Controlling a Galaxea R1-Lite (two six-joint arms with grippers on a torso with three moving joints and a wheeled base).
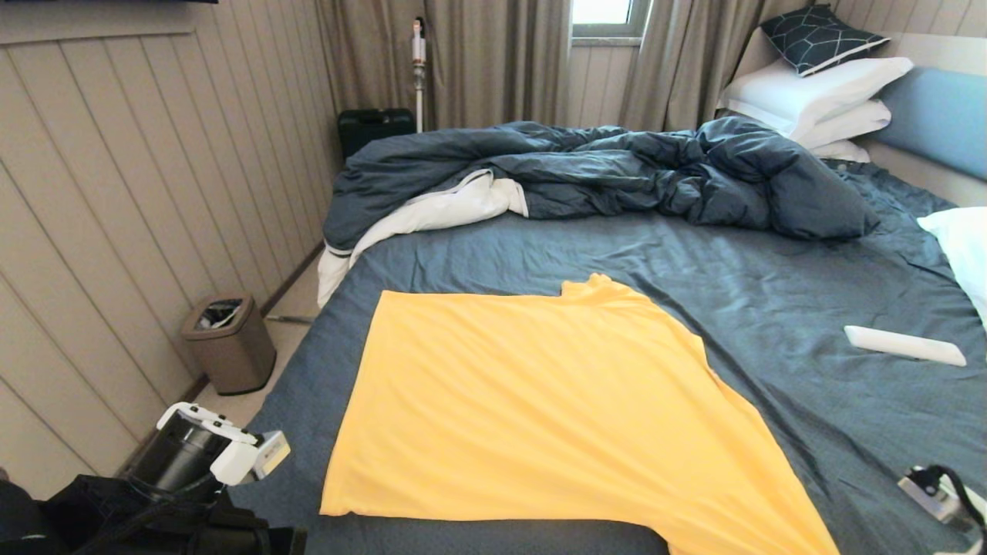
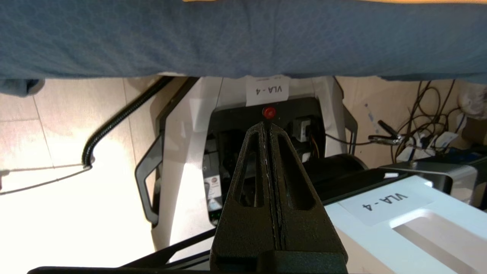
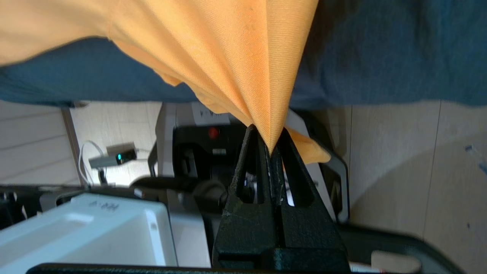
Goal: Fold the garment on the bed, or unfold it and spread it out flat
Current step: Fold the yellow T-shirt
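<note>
Right wrist view: thin yellow garment [image 3: 236,57] pinched taut, cone-shaped.

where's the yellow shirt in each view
Head view: shirt spread across the near middle of the bed.
Left wrist view: only a thin yellow strip at the picture's edge.
Right wrist view: a corner pinched in the right claw.
Shared landmark: the bed's blue sheet.
</note>
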